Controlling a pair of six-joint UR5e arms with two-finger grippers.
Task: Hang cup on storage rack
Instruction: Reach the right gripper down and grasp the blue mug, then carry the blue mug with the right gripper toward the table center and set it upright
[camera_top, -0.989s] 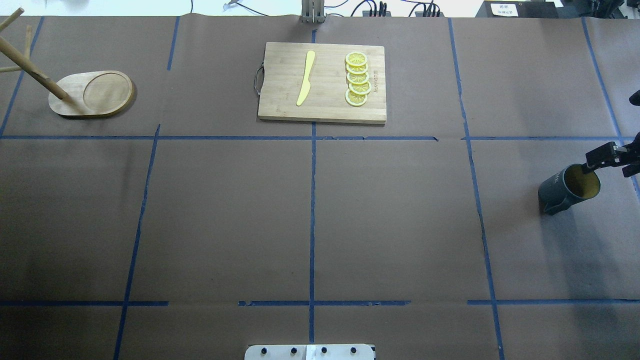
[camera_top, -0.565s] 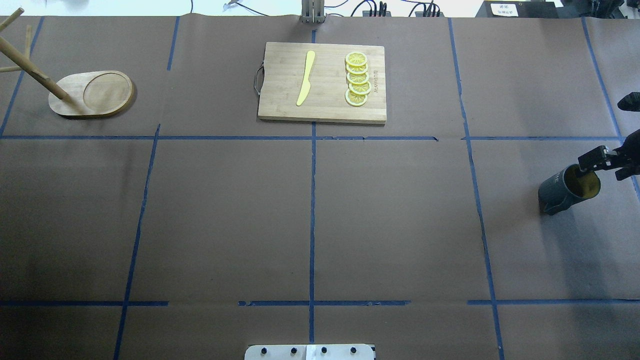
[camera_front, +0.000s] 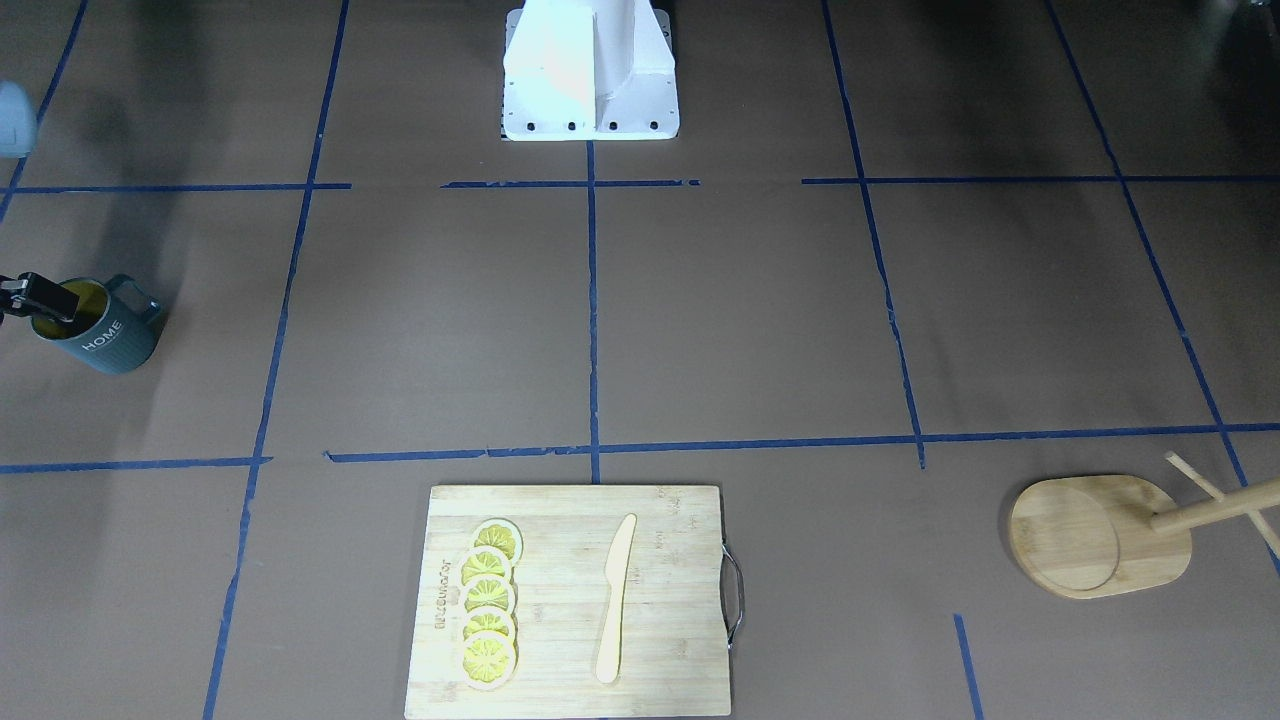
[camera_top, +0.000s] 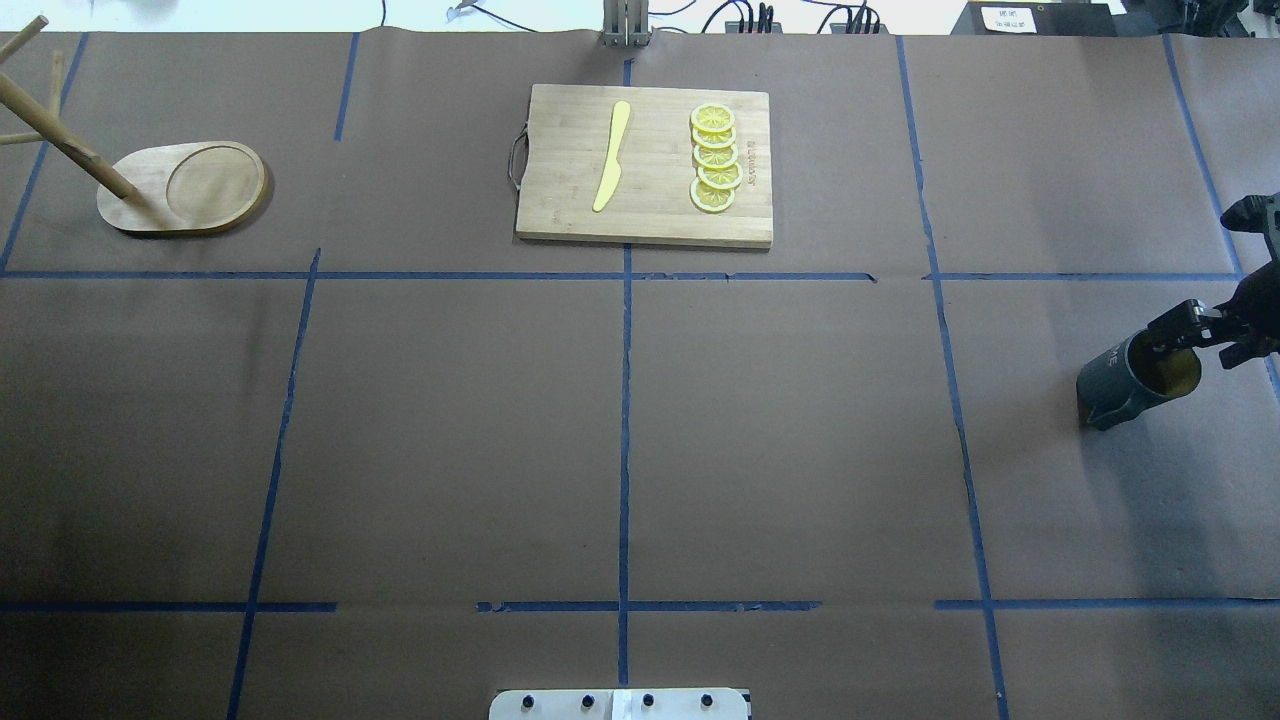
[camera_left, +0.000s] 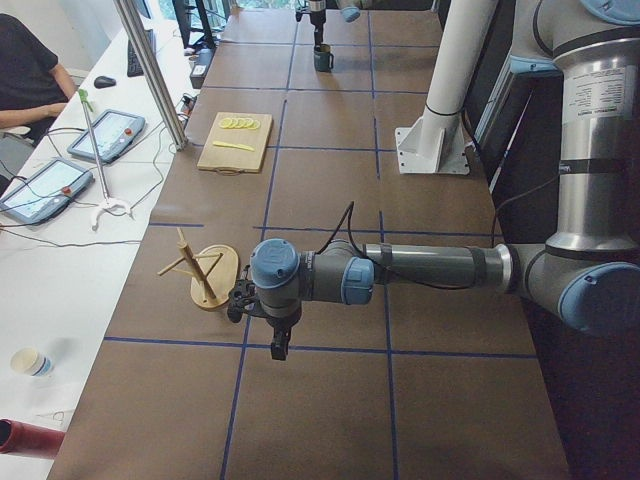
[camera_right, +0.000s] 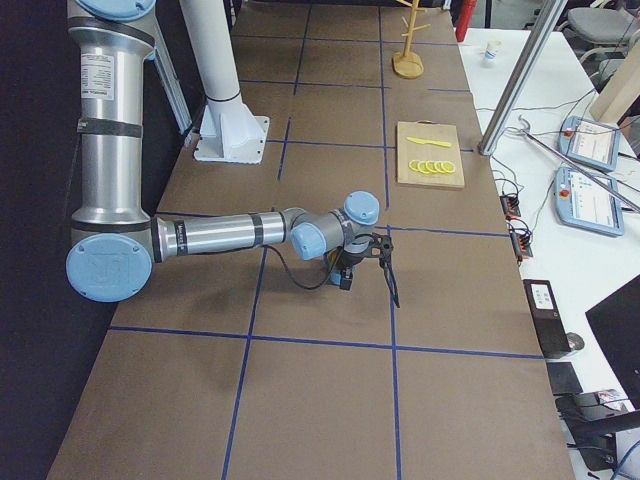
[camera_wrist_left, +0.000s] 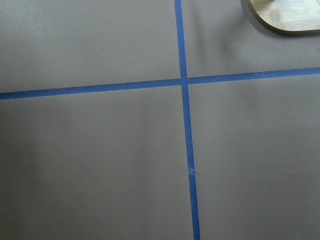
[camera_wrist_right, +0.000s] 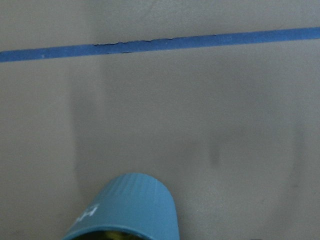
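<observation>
The dark teal-grey cup (camera_top: 1118, 380) with a yellow inside stands upright at the table's far right; its "HOME" lettering shows in the front-facing view (camera_front: 100, 340). My right gripper (camera_top: 1172, 335) is right above it, with one finger (camera_front: 45, 296) dipped into the cup's mouth at the rim; the jaws look open. The cup's wall fills the bottom of the right wrist view (camera_wrist_right: 127, 207). The bamboo storage rack (camera_top: 185, 190) stands at the far left, with no cup on it. My left gripper (camera_left: 275, 345) hangs high near the rack (camera_left: 205, 275); I cannot tell its state.
A bamboo cutting board (camera_top: 645, 165) with lemon slices (camera_top: 715, 158) and a yellow knife (camera_top: 612, 155) lies at the back centre. Blue tape lines cross the brown table cover. The rack's base edge shows in the left wrist view (camera_wrist_left: 285, 17).
My right gripper has moved down and slightly left, and its finger has sunk into the cup's mouth. The cup and rack have not moved.
</observation>
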